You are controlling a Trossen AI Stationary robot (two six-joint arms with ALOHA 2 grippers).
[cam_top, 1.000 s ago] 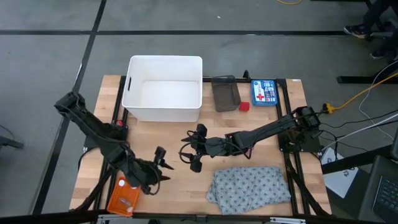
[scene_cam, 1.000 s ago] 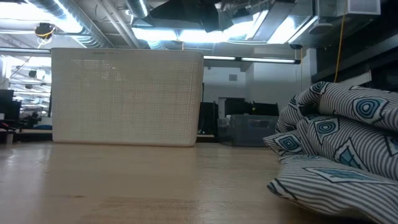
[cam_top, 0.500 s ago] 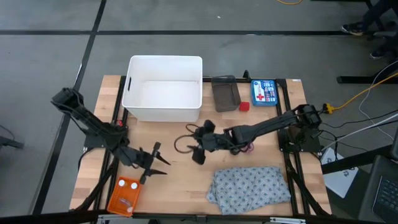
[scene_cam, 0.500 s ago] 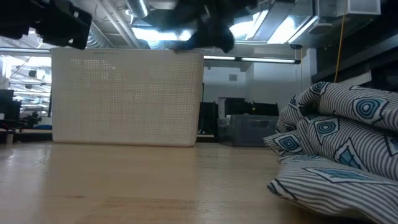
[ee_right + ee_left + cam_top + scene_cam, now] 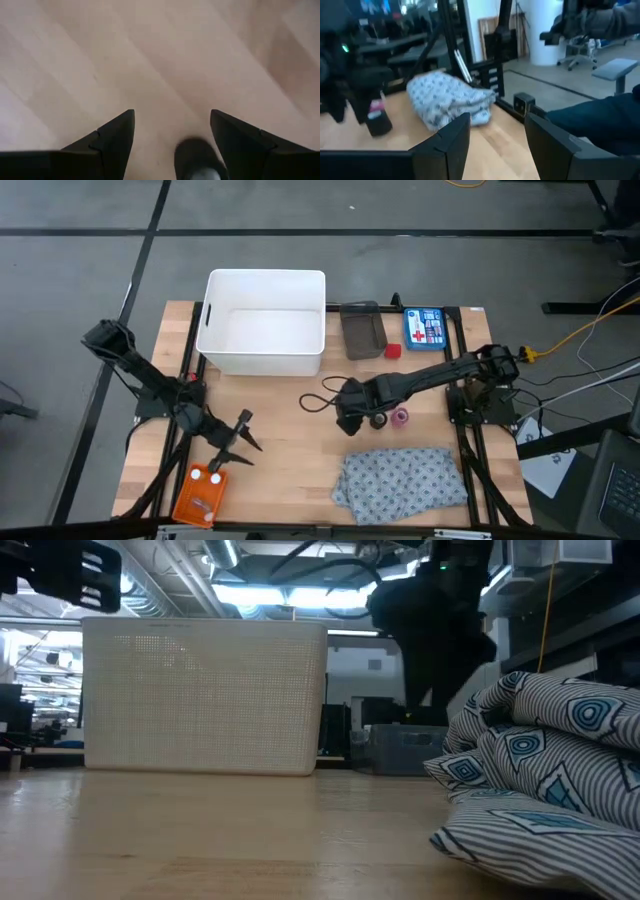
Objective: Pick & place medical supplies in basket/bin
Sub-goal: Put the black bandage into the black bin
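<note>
In the high view the right gripper (image 5: 352, 420) sits just right of frame centre, pointing down at the wood, with the dark roll (image 5: 379, 420) just to its right and the pink roll (image 5: 400, 417) beyond that. The right wrist view shows its 2 fingers (image 5: 112, 137) spread apart, the dark roll (image 5: 197, 157) lying between them at the bottom edge, not yet clamped. The roll stands on end, so it offers no long axis to line up with. The orange basket (image 5: 200, 493) lies at lower left, well apart, beside the left gripper (image 5: 236, 442), whose fingers are also apart and empty. The grey dotted cloth (image 5: 405, 480) rests at lower right. The right arm is plainly nearer both rolls.
</note>
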